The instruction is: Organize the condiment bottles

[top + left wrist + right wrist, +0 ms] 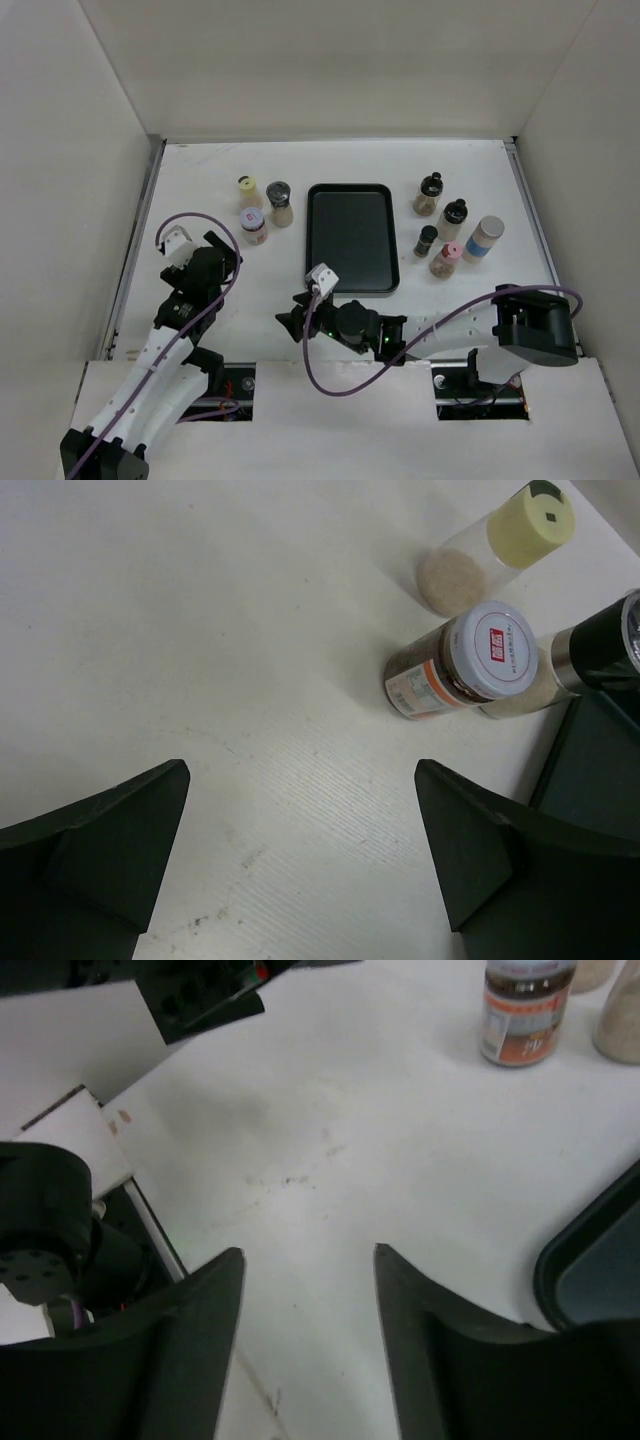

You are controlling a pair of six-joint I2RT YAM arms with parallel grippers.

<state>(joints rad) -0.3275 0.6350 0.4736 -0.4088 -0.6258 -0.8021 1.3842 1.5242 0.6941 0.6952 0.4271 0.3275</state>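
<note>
Lavender-capped spice jar (465,665) has a red lid sticker, text unreadable, plus an orange-white side label. Left gripper (302,770) and right gripper (309,1252) both gaping, empty.

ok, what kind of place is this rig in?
Likely a lab test cell, not a kitchen: white table walled by white panels, robot arms bolted at its near edge, spice bottles staged beside a black tray.

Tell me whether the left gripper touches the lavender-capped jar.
Apart. The left wrist view shows bare table between the open left gripper and the lavender-capped jar.
</note>
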